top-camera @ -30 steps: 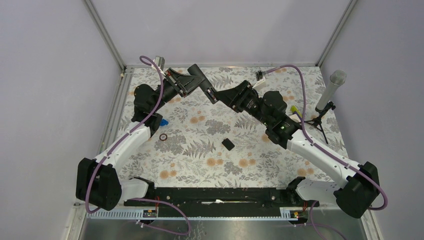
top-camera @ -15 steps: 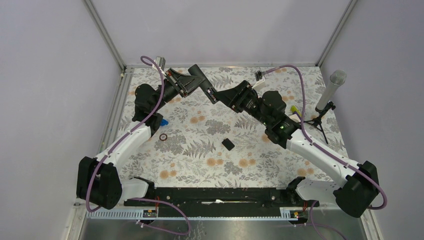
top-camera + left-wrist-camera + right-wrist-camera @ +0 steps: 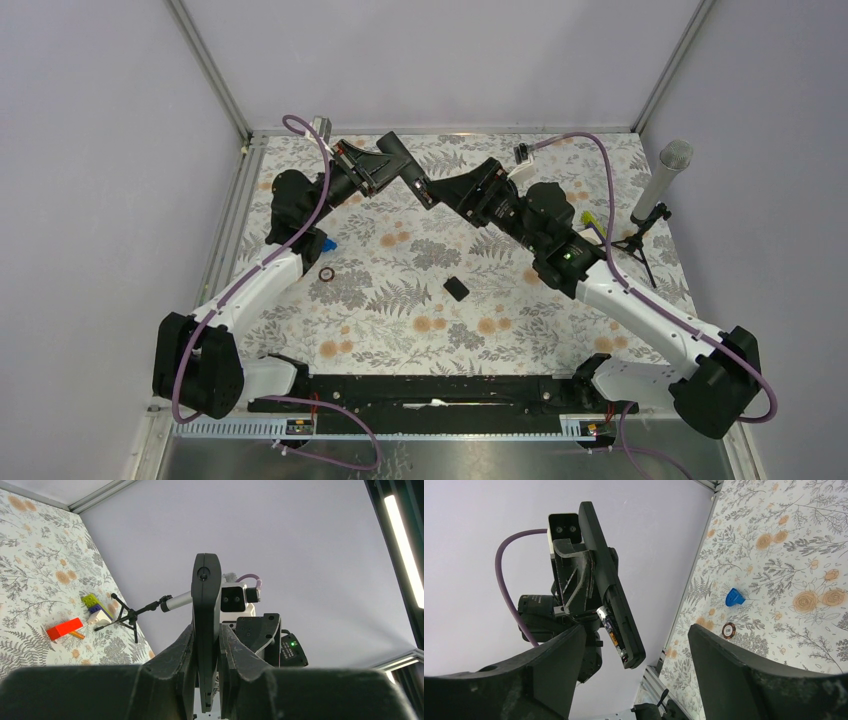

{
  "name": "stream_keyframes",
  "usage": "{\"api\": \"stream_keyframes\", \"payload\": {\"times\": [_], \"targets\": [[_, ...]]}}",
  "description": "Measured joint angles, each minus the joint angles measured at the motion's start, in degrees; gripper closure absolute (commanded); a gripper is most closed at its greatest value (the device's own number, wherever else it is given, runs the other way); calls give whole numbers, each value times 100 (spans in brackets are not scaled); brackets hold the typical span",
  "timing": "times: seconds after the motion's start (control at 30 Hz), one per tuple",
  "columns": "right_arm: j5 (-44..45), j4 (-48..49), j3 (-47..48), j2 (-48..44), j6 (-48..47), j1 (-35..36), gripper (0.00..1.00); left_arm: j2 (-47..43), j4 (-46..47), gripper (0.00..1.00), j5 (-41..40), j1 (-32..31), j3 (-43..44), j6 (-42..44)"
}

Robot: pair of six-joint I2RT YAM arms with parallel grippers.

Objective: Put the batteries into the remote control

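Remote control held aloft at the back of the tabletop; almost no change from half a second ago.

The right arm sits marginally further toward the back wall than before; everything else is in the same place. The left end effector [image 3: 206,640] is clamped on the remote control [image 3: 610,582], which is clear of the tabletop [image 3: 400,320] and tilted. The right end effector [image 3: 636,640] is spread wide and grips nothing, its blurred fingers [image 3: 744,680] cut off by the frame edge. One silvery battery [image 3: 604,617] lies in the remote's open back compartment; whether a second sits below it cannot be told. The top view shows the compartment. In the left wrist view the remote's lower end shows between the fingers. The black cover [image 3: 456,289] lies flat on the tabletop, well apart from both arms.
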Motion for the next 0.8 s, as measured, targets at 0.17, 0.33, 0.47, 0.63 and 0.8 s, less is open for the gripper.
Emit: {"api": "stream_keyframes", "payload": {"times": [0.17, 0.33, 0.47, 0.63, 0.8], "targets": [[-52, 2, 81, 63, 24, 0, 1, 0, 9, 100, -33, 0, -2, 0], [-249, 127, 339, 385, 28, -2, 1, 0, 33, 100, -37, 0, -2, 0], [-382, 175, 358, 581, 107, -2, 5, 0, 39, 100, -35, 0, -2, 0], [-520, 214, 365, 752, 219, -2, 10, 0, 42, 100, -35, 0, -2, 0], [-584, 326, 382, 820, 319, -2, 14, 0, 42, 100, -35, 0, -2, 0]]}}
